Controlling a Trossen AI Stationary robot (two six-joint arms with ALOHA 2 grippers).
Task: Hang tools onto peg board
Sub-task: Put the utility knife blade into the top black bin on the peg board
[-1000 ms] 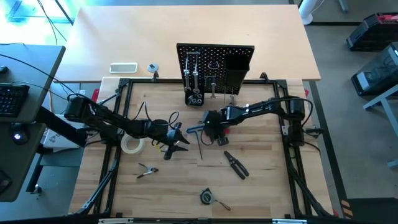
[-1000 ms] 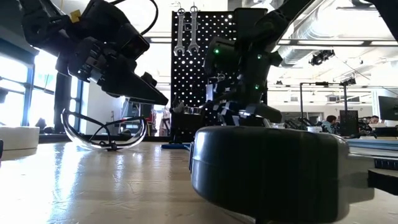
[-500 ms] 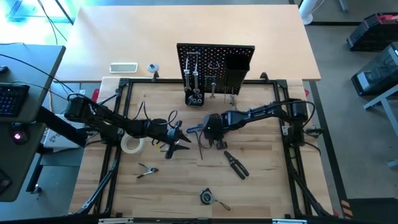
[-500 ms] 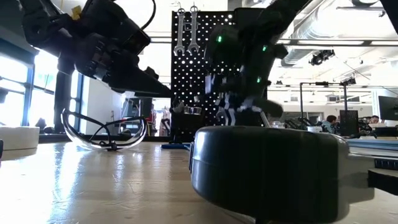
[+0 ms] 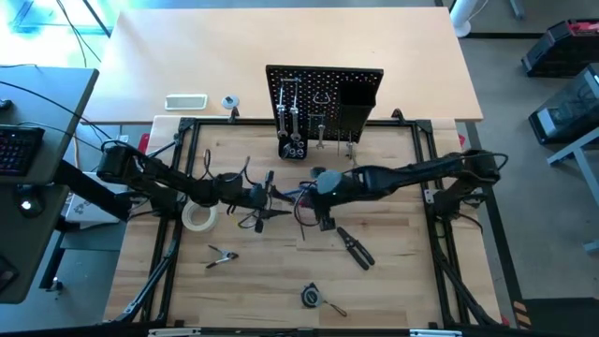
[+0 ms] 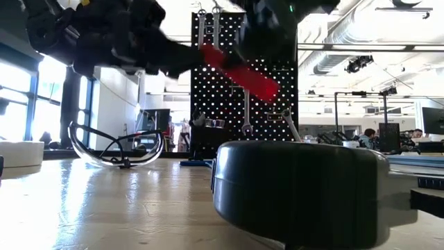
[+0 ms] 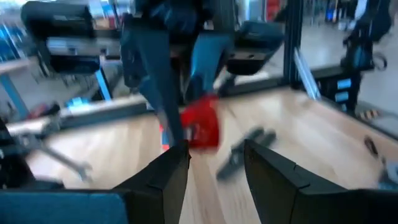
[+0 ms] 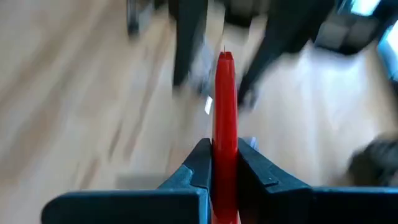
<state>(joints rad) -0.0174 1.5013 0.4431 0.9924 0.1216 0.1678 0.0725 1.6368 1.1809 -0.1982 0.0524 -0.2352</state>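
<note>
High view: even overhead light, sharp across the desk [image 5: 393, 271], soft short shadows under the arms, cyan glare at the top-left corner. Low view: strongly backlit by windows and ceiling lights in the room beyond, so both arms read as near-black silhouettes; red-handled tool [image 6: 239, 71] smeared by motion blur; big dark round object [image 6: 298, 191] in the foreground out of focus; bright sheen on the desk surface; clear glasses [image 6: 118, 147] fairly crisp. Left wrist view: heavy motion blur throughout, blue cast, only the near fingers [image 7: 168, 177] hold an edge. Right wrist view: background streaked with blur, red tool between the fingers [image 8: 199, 165] comparatively sharp.
</note>
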